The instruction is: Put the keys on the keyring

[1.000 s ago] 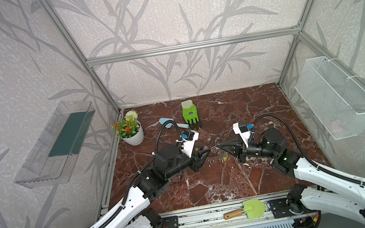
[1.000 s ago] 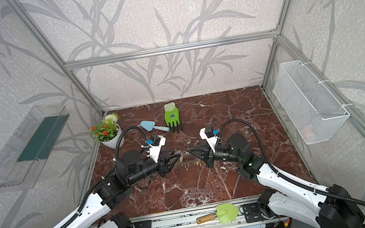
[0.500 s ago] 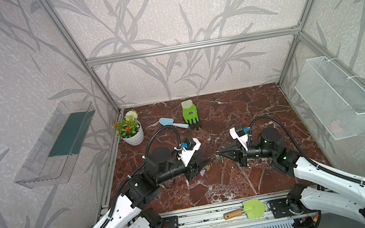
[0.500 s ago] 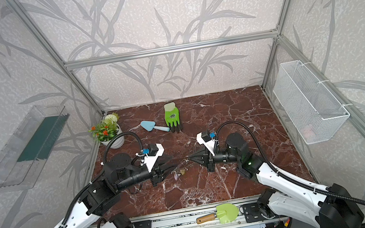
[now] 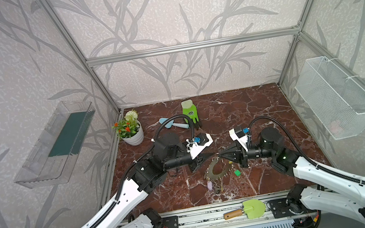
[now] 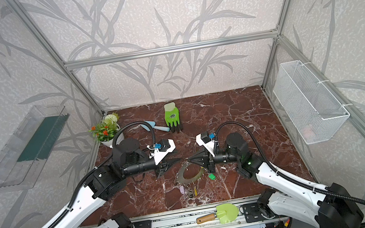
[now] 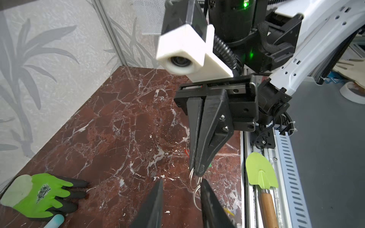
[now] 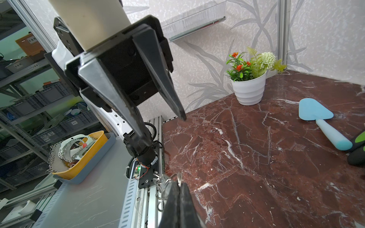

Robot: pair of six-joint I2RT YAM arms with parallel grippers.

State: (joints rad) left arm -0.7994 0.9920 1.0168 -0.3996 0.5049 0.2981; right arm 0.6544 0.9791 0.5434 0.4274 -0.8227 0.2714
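Above the tabletop (image 5: 250, 108), the right hand (image 7: 198, 171) is pinching the keyring (image 5: 211, 172) by what seems a rim loop (image 7: 191, 177); the left hand (image 7: 180, 189) is hovering spread beside it, and its nudge may pull the ring free.

tilted grey keyring (image 5: 220, 176), keys (image 5: 209, 185) below it

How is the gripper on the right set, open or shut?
Shut: the right gripper has its jaws together, pinching a wire loop on the keyring.

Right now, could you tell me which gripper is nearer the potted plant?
Left. The left gripper is toward the potted plant; the right gripper faces it from farther off.
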